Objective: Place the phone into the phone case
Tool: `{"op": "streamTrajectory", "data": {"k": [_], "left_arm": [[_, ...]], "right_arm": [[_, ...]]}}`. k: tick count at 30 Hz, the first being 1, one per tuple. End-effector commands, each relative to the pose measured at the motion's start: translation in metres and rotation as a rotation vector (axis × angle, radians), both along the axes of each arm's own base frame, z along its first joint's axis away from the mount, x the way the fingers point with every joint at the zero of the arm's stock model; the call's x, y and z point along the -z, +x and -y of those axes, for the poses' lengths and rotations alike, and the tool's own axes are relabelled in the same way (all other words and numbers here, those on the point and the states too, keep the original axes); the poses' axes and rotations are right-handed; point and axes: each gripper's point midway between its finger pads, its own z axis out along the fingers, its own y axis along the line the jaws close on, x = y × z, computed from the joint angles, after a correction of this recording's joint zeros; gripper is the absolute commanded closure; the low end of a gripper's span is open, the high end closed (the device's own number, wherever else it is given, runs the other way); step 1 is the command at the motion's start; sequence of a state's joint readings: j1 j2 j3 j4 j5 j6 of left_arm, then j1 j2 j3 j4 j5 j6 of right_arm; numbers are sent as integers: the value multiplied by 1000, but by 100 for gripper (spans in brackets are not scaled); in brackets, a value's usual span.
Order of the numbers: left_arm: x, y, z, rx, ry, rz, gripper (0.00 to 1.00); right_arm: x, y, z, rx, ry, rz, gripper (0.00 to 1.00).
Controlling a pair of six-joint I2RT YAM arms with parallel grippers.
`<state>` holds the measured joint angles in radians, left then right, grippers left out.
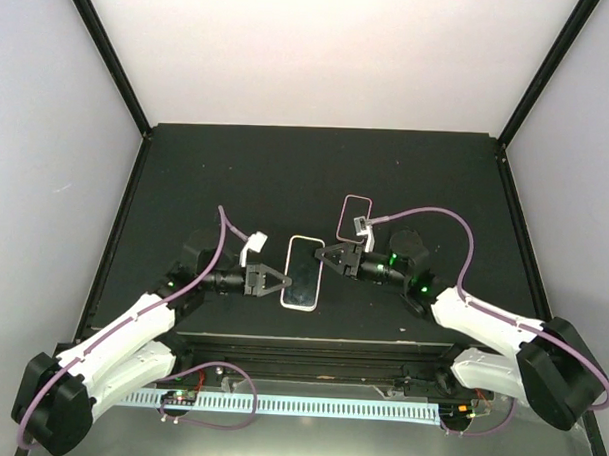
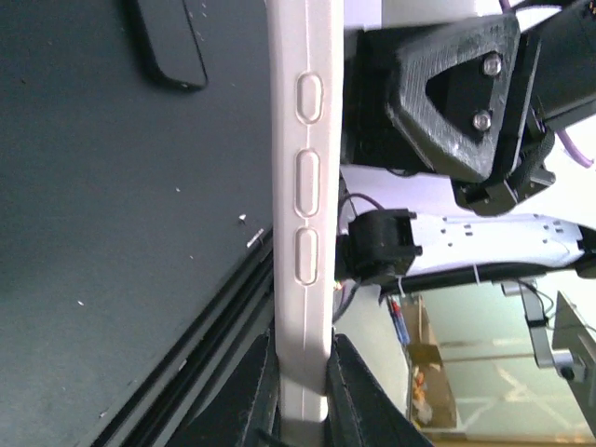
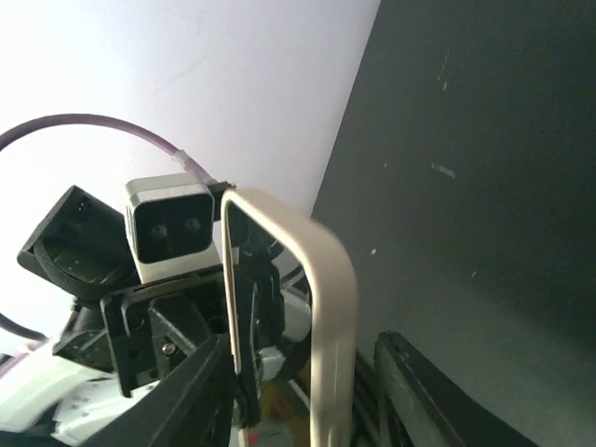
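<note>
At left in the top view, left gripper (image 1: 280,281) pinches the long left edge of the phone case (image 1: 304,273). Its wrist view shows both fingers (image 2: 264,391) pressed tight on the white rim, below three moulded button bumps. Case sits mid-table near the arm bases. It looks raised off the table (image 1: 236,176), but its tilt is hard to tell. Right gripper (image 1: 324,255) is at the case's far right corner, jaws parted astride the cream rim. Its wrist view shows a gap on one side, so it's not clamped. Phone (image 1: 356,218), a dark slab with a pinkish edge, lies flat on the table just beyond the right gripper, apart from the case and not in it.

Step in hand, my read: steady and orient the case so the phone can go in.
- Left pinch firm, clear of the button bumps.
- Right either takes plain rim, not across the opening, or lets go fully and fetches the phone.
- Case flat, open side up, before seating the phone corner-first.

Risk: soft rim flexes and the case twists out of a one-edge pinch.
</note>
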<state>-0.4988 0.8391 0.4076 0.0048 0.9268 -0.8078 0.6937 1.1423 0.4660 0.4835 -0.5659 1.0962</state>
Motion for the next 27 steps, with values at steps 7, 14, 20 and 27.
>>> {"op": "streamTrajectory", "data": {"k": [7,14,20,27], "left_arm": [[-55,31,4,-111,-114,137,98],[-61,42,8,-132,-139,139,98],[-58,46,9,-139,-136,129,98],[-35,54,2,-188,0,135,98]], "right_arm": [[28,-31,-2,-125,53,-107,34],[27,-47,-3,-189,123,-128,37],[21,-49,-7,-210,166,-133,52],[21,-45,-6,-181,181,-157,87]]}}
